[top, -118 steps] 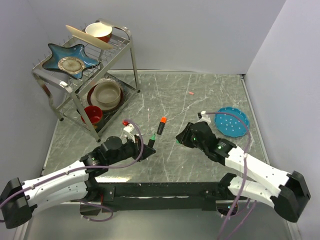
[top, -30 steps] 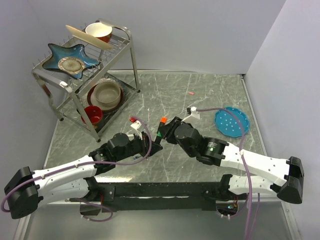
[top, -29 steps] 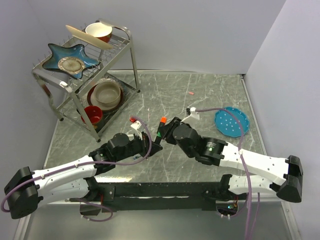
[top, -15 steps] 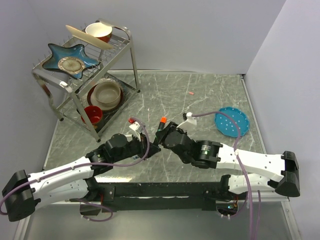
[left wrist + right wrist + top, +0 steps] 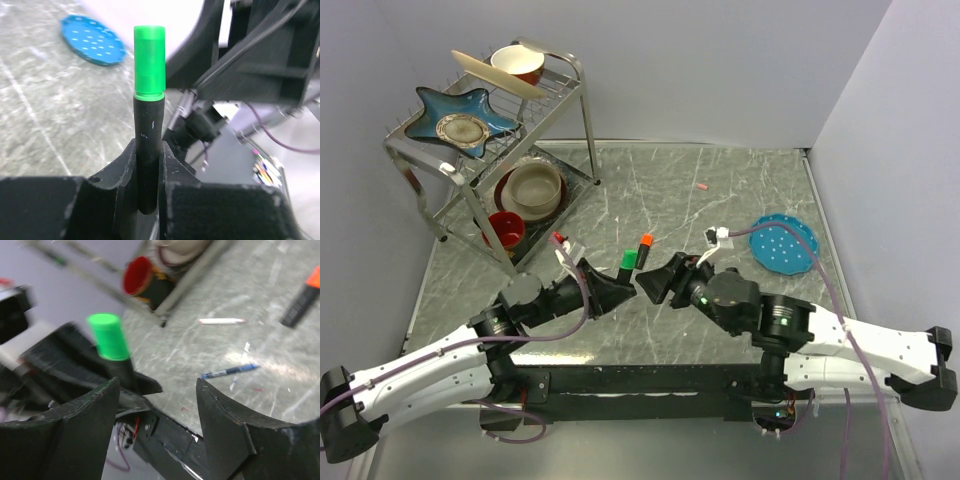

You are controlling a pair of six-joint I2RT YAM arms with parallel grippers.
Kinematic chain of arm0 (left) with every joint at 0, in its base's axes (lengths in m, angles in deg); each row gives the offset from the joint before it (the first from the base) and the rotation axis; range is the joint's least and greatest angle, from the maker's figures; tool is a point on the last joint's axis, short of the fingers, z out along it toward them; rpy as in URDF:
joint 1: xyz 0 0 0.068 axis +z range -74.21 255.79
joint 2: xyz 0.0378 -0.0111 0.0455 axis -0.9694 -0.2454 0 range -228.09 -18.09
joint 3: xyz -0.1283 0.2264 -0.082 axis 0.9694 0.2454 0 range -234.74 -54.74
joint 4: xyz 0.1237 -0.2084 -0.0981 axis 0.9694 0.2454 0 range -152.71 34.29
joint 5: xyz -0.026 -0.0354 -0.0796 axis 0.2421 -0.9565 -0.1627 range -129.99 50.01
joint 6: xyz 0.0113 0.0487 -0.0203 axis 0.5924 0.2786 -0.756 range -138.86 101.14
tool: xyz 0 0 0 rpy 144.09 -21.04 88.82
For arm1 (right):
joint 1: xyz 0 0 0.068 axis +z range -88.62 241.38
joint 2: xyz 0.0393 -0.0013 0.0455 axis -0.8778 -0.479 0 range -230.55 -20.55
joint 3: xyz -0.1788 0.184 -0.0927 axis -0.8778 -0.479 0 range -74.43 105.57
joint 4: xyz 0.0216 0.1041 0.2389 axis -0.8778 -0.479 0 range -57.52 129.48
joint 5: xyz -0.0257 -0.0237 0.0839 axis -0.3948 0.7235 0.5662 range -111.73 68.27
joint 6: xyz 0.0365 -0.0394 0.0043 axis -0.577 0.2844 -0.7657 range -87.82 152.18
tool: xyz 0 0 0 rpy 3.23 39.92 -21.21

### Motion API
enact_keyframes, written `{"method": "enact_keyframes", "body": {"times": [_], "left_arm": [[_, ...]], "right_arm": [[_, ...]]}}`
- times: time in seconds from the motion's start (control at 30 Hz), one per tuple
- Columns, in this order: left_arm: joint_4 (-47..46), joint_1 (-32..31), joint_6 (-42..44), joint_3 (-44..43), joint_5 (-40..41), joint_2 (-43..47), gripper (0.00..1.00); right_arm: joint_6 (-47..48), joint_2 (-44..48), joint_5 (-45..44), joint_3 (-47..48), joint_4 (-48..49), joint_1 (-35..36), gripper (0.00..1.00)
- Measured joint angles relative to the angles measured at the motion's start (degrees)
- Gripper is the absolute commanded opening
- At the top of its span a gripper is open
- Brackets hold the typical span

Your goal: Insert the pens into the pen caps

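My left gripper (image 5: 620,288) is shut on a stubby black highlighter (image 5: 148,135) that stands upright in the jaws (image 5: 148,152). A green cap (image 5: 149,60) sits on its top end and also shows in the top view (image 5: 627,261) and the right wrist view (image 5: 107,337). My right gripper (image 5: 655,284) faces it from the right, open and empty (image 5: 157,390). A second black highlighter (image 5: 641,255) with an orange cap (image 5: 646,240) lies on the table behind them. A blue ballpoint (image 5: 230,371) and a white-pink stick pen (image 5: 221,321) lie on the table. A pale pink cap (image 5: 701,186) lies far back.
A metal dish rack (image 5: 582,110) with bowls, a star dish and a red cup (image 5: 506,229) stands at the back left. A blue perforated disc (image 5: 782,243) lies at the right. The two grippers are close together over the table's middle.
My right gripper closed in on the marker in the left gripper, then drew back to the right and stands open. The green cap is now on the marker. Both grippers have risen.
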Motion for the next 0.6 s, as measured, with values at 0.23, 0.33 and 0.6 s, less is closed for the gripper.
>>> {"method": "enact_keyframes", "body": {"times": [0.23, 0.33, 0.6], "left_arm": [[-0.13, 0.0, 0.35, 2.19, -9.27, 4.15, 0.01], [-0.17, 0.0, 0.37, 2.43, -12.83, 4.83, 0.01], [-1.9, 0.0, 0.28, 2.43, -19.85, 4.57, 0.01]], "right_arm": [[12.94, 6.14, 10.34, 0.57, 4.02, -0.15, 0.72], [16.85, 5.95, 14.32, 2.51, 4.11, -0.24, 0.7], [22.53, 1.29, 19.65, 7.98, 3.85, -0.28, 0.59]]}}
